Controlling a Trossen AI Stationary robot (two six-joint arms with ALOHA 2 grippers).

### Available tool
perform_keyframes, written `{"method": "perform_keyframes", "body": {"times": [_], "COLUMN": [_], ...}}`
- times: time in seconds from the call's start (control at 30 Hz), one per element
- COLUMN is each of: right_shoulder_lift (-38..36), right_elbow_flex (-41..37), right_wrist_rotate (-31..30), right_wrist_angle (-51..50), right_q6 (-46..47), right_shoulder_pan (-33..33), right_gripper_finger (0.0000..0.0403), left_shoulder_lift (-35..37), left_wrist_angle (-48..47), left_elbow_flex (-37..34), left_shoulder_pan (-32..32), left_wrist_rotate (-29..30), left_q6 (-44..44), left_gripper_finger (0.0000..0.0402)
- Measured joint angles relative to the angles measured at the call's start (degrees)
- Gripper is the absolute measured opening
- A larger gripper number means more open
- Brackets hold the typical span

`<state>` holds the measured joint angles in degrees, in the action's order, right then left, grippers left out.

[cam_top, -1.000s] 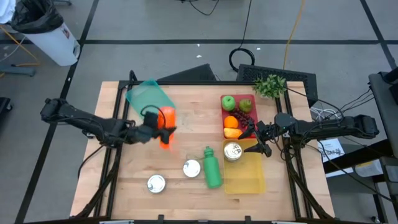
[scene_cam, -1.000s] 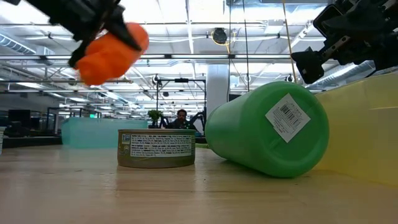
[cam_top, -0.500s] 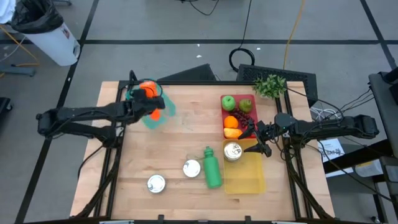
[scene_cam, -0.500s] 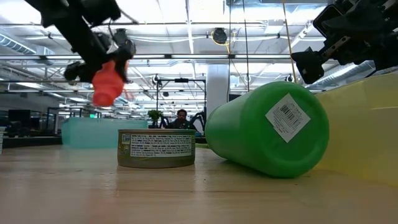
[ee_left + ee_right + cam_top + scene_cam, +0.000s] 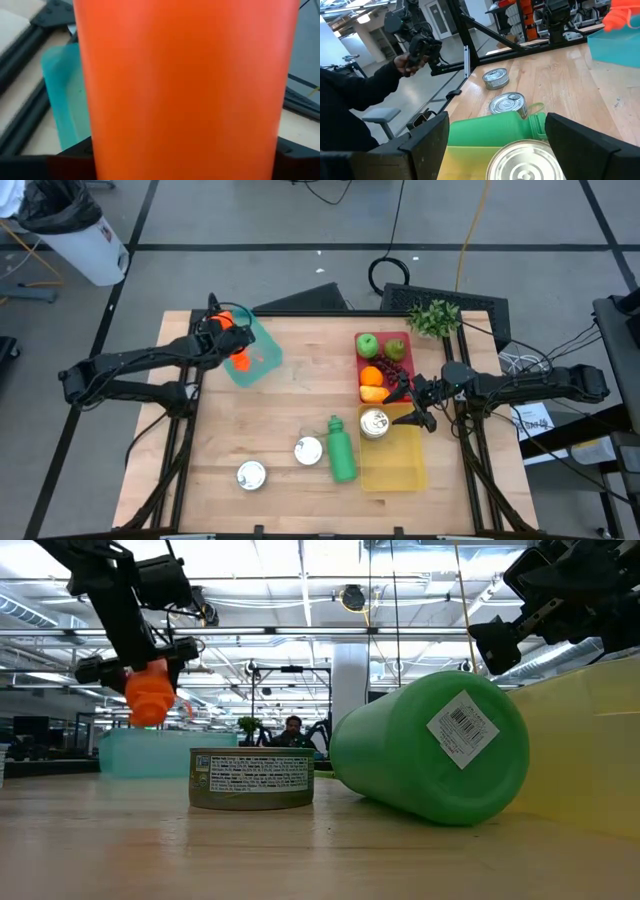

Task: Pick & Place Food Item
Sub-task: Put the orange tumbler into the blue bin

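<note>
My left gripper (image 5: 224, 332) is shut on an orange bottle above the teal container (image 5: 262, 358) at the table's far left. In the low view the item (image 5: 150, 700) hangs under the gripper (image 5: 135, 658), above the teal container (image 5: 150, 753). It fills the left wrist view (image 5: 185, 85). My right gripper (image 5: 412, 406) is open and empty at the right side. It stands over the can (image 5: 525, 162) in the yellow container (image 5: 398, 465). My left gripper pinches the orange item between its two fingers, which lie across it. One orange end (image 5: 224, 318) shows on the far side of the fingers, and the larger part lies on the near side. The item is lifted clear, above the teal container.
A red tray (image 5: 396, 340) with a green apple, an orange and grapes stands at the far right, with a small plant (image 5: 435, 317) behind it. A green bottle (image 5: 341, 450) lies mid-table near two cans (image 5: 308, 450) (image 5: 250, 474). A person (image 5: 350, 100) stands beyond the table.
My left gripper has carried the orange item from mid-table toward the far left edge, and it is now over the teal container. In the low view the item has moved farther off and come a little lower. My right gripper has kept still.
</note>
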<state>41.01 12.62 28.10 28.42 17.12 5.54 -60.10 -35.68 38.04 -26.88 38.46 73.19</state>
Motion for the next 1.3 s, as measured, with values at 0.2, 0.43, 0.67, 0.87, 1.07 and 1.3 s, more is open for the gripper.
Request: {"method": "perform_keyframes", "body": {"times": [0.2,0.43,0.67,0.87,1.07,1.3], "right_shoulder_lift": [-0.02,0.0,-0.01,0.0,-0.02,0.0], "right_elbow_flex": [0.0,0.0,0.0,0.0,0.0,0.0], "right_wrist_rotate": [0.0,0.02,0.01,0.02,0.02,0.01], "right_wrist_angle": [-0.02,-0.02,-0.04,-0.04,-0.14,-0.46], "right_q6": [0.02,0.11,0.02,0.0,0.12,0.15], "right_shoulder_pan": [0.0,-0.01,0.0,0.0,0.0,-0.02], "right_gripper_finger": [0.0309,0.0309,0.0309,0.0309,0.0309,0.0309], "left_shoulder_lift": [-0.76,-0.76,-0.76,-0.59,-0.3,-0.31], "left_wrist_angle": [0.11,0.76,0.76,0.92,1.94,4.98], "left_elbow_flex": [-0.02,-0.02,-0.02,-0.04,-0.04,-0.07], "left_shoulder_pan": [-0.17,-0.15,-0.15,-0.8,-4.69,-6.52], "left_wrist_rotate": [-2.61,-5.65,-5.45,-5.82,-12.92,-20.45], "left_q6": [2.09,-5.55,-8.5,-5.52,-2.02,7.19], "left_gripper_finger": [0.0326,0.0367,0.0385,0.0378,0.0382,0.0388]}}
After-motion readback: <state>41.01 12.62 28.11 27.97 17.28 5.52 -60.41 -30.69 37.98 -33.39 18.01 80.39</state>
